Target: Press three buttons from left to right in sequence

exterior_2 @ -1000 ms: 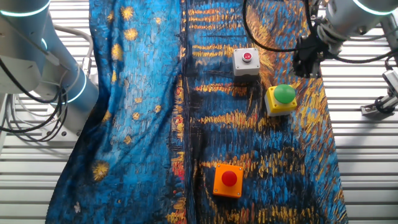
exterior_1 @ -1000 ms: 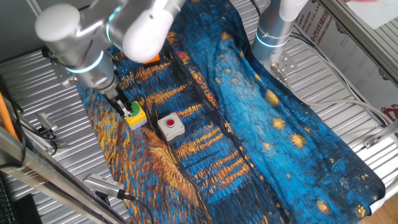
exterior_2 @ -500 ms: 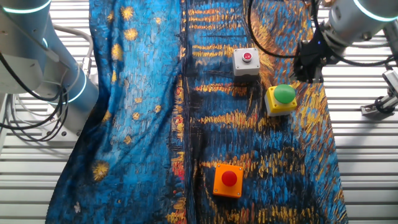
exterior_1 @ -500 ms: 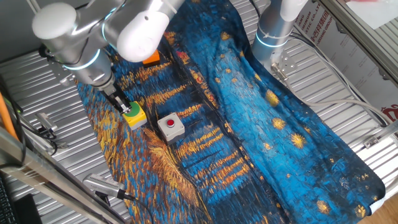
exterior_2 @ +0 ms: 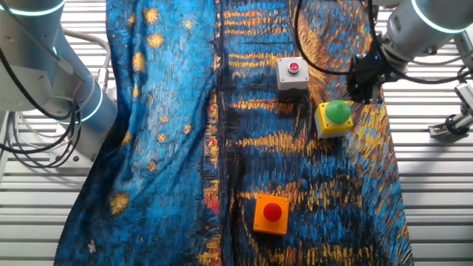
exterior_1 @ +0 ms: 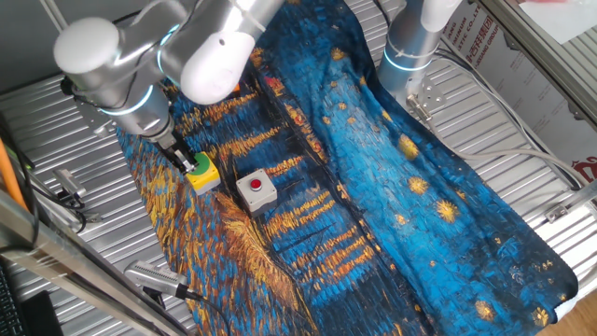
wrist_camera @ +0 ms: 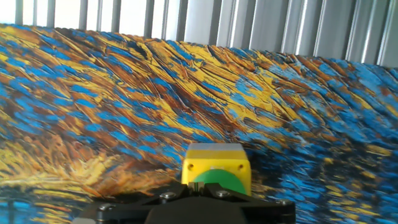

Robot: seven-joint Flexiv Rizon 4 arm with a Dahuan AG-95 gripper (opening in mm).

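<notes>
The yellow square button box with the green round cap (exterior_2: 334,118) sits mid-row on the blue-and-gold painted cloth (exterior_2: 170,111), the black two-finger gripper (exterior_2: 363,87) just beside it at one o'clock. Its fingers are closed. Judging by position, the middle press is under way; the grey box with the red cap (exterior_2: 293,74) remains, the orange box with the red cap (exterior_2: 271,214) presumably done.

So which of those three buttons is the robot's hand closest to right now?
The yellow box with the green cap. The gripper hangs right beside it, while the grey box with a red cap and the orange box sit farther away.
</notes>
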